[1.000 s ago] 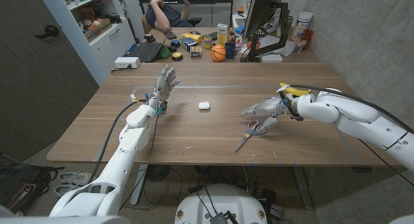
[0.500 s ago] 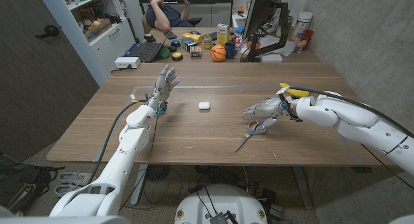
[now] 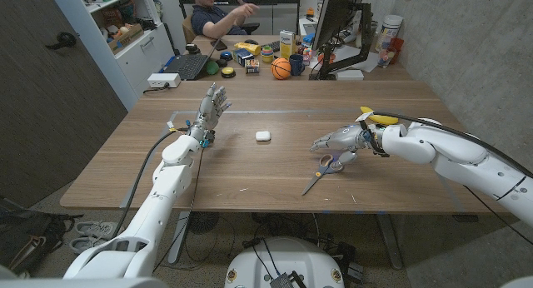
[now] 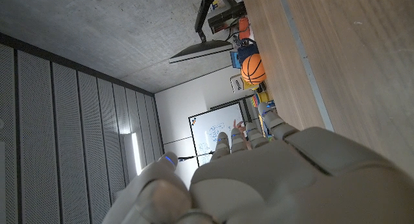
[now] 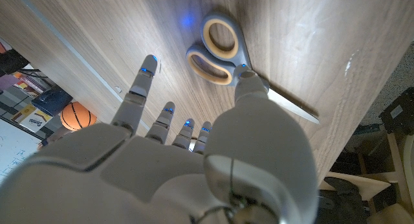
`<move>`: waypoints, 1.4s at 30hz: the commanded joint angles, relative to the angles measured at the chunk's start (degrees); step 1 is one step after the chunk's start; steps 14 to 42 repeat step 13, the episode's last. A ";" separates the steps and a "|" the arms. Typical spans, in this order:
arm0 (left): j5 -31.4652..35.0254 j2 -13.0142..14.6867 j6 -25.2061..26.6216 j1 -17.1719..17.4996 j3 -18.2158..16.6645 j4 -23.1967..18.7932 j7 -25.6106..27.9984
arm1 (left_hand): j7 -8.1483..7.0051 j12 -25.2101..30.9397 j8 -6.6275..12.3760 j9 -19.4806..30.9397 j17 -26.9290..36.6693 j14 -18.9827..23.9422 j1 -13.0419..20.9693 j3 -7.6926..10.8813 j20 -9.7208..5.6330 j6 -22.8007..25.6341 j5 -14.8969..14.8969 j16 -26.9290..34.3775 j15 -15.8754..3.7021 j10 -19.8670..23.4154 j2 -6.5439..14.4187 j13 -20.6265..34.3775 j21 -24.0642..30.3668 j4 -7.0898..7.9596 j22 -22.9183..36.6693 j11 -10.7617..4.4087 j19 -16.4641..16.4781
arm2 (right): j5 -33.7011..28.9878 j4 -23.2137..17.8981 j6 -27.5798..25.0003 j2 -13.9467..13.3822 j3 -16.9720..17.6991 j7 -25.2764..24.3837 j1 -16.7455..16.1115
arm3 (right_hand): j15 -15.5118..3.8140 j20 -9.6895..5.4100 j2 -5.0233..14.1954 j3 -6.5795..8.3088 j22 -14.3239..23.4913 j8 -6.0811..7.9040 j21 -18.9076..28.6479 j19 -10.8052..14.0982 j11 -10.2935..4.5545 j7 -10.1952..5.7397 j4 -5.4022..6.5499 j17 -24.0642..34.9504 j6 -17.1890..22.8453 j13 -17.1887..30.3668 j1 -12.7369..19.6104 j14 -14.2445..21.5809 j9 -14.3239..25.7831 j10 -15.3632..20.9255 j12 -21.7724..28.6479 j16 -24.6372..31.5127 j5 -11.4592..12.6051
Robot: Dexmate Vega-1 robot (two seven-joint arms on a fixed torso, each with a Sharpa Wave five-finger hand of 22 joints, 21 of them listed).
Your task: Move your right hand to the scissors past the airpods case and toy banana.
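The scissors (image 3: 322, 170) lie on the wooden table, grey handles with tan inner rings, blades pointing toward the front edge. My right hand (image 3: 343, 143) hovers just over their handles, fingers spread and holding nothing. In the right wrist view the handles (image 5: 218, 49) sit just beyond my fingertips (image 5: 149, 66). The white airpods case (image 3: 263, 136) rests mid-table, left of that hand. The yellow toy banana (image 3: 379, 118) lies behind my right forearm, partly hidden. My left hand (image 3: 212, 106) is raised at the table's left, fingers apart and empty; its palm side fills the lower part of the left wrist view.
Along the far table edge stand a laptop (image 3: 186, 67), an orange mini basketball (image 3: 281, 68), a blue cup (image 3: 296, 65), a monitor (image 3: 337, 22) and small clutter. A person (image 3: 218, 17) sits behind the table. A concrete wall runs along the right.
My right hand has drawn back slightly from the scissors' handles and then held still. The person at the back has raised an arm. My left hand has not moved.
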 commanded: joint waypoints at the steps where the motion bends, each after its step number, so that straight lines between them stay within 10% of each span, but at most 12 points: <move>1: 0.10 0.13 0.39 0.49 0.09 -0.92 0.32 | -0.05 0.17 0.37 0.33 0.20 0.03 -0.54 -0.27 0.26 -0.45 -0.24 0.07 0.32 0.30 0.35 0.12 -0.20 -0.06 0.16 0.09 0.28 | 0.87 -0.24 -0.22 -0.22 0.34 0.34 -0.28 | -5.79 -0.47 0.28 -0.46 0.06 -0.06 -0.48 0.74 -0.13 -0.15 0.17 0.22 0.74 0.15 0.74 0.43 0.09 0.52 0.19 0.11 -0.10; 42: 0.06 0.20 0.51 1.08 0.11 -1.84 0.48 | -0.04 0.15 0.37 0.33 0.19 0.03 -0.51 -0.62 0.28 -0.45 -0.23 0.05 0.30 0.30 0.45 0.12 -0.30 -0.07 0.15 0.16 0.33 | 0.73 -0.68 -0.73 -0.34 0.63 0.08 -0.84 | -6.09 -0.89 0.68 -1.03 0.15 -0.15 -1.14 1.25 -0.33 -0.15 0.33 0.22 1.26 0.15 1.16 0.88 0.08 0.93 0.23 0.17 -0.27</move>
